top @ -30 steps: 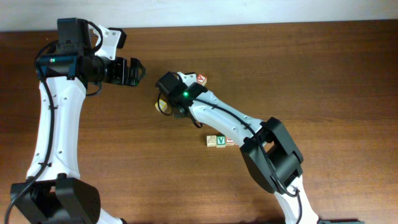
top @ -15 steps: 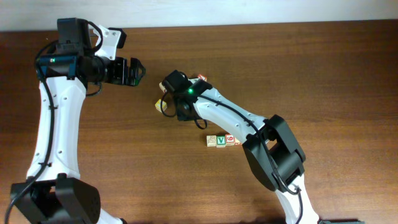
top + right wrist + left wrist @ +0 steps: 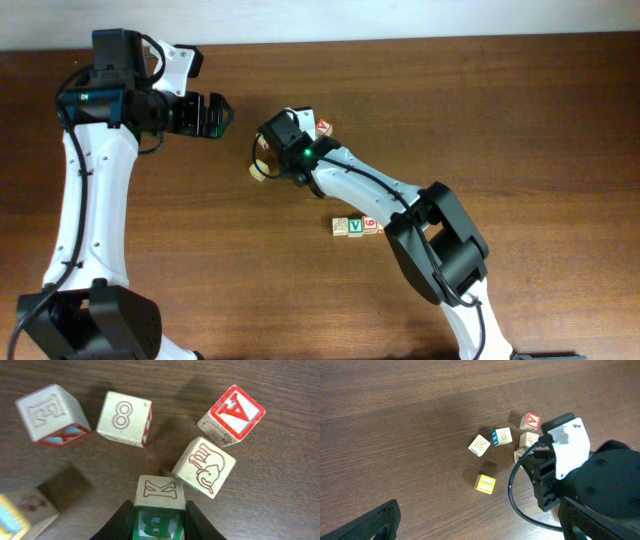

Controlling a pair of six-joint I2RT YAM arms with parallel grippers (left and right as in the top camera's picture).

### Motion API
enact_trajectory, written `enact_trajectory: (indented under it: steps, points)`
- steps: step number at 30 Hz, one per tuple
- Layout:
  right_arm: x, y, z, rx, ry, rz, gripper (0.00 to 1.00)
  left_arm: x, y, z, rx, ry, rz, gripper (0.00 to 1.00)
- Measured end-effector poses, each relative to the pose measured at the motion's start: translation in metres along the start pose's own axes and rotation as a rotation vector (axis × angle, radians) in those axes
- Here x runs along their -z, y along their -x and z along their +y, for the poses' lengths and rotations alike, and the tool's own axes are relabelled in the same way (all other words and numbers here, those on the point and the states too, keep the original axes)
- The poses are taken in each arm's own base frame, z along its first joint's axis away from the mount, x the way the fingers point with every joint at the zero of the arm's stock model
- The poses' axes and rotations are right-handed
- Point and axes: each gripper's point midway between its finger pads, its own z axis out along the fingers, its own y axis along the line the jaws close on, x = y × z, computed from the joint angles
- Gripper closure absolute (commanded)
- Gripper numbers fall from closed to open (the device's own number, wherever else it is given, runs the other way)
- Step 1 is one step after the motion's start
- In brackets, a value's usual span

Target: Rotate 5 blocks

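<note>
Right gripper was clamped on the green-B block, mid-turn I'd guess. Next it needed setting down clear of the elephant block just right. Left gripper hung wide open.

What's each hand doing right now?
Left hand: open, holding nothing.
Right hand: closed on the green B block.
</note>
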Motion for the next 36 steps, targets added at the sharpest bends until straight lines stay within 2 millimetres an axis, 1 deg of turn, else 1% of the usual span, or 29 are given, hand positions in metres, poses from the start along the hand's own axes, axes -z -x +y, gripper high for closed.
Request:
enact_trajectory:
  steps: [3,6,8,10,11,13,14,15,16,17,20,21,25,29,31,32,36]
  points:
    - [-0.002,0.000,-0.006,-0.004,-0.006,0.014,0.74,0.000,0.000,0.000,0.000,0.000,0.000,0.01]
    - [0.000,-0.007,-0.005,0.003,0.015,0.060,0.74,0.000,0.000,0.000,0.000,0.000,0.000,0.01]
    - [0.004,-0.015,-0.002,0.005,0.049,0.116,0.74,0.000,0.000,0.000,0.000,0.000,0.000,0.01]
    - [0.010,-0.032,0.000,0.000,0.077,0.203,0.74,0.000,0.000,0.000,0.000,0.000,0.000,0.01]
    - [0.014,-0.038,0.001,-0.004,0.093,0.234,0.73,0.000,0.000,0.000,0.000,0.000,0.000,0.01]
    - [0.024,-0.055,0.006,-0.010,0.138,0.329,0.73,0.000,0.000,0.000,0.000,0.000,0.000,0.01]
    - [0.033,-0.069,0.006,-0.010,0.150,0.404,0.73,0.000,0.000,0.000,0.000,0.000,0.000,0.01]
    - [0.039,-0.077,0.006,-0.011,0.159,0.451,0.73,0.000,0.000,0.000,0.000,0.000,0.000,0.01]
    - [0.045,-0.085,0.004,-0.011,0.159,0.501,0.73,0.000,0.000,0.000,0.000,0.000,0.000,0.01]
    - [0.055,-0.100,-0.002,-0.008,0.139,0.581,0.73,0.000,0.000,0.000,0.000,0.000,-0.001,0.01]
    - [0.070,-0.124,-0.013,-0.005,0.100,0.711,0.74,0.000,0.000,0.000,0.000,0.000,0.000,0.01]
    - [0.073,-0.128,-0.015,-0.010,0.089,0.736,0.74,0.000,0.000,0.000,0.000,0.000,0.000,0.01]
    - [0.075,-0.131,-0.014,-0.023,0.085,0.752,0.74,0.000,0.000,0.000,0.000,0.000,0.000,0.01]
    - [0.073,-0.128,-0.014,-0.016,0.074,0.731,0.73,0.000,0.000,0.000,0.000,0.000,0.000,0.01]
    - [0.072,-0.127,-0.015,-0.015,0.069,0.724,0.60,0.000,0.000,0.000,0.000,0.000,0.000,0.01]
    - [0.072,-0.127,-0.016,-0.016,0.063,0.720,0.58,0.000,0.000,0.000,0.000,0.000,0.000,0.01]
    - [0.072,-0.128,-0.018,-0.018,0.051,0.724,0.58,0.000,0.000,0.000,0.000,0.000,0.000,0.01]
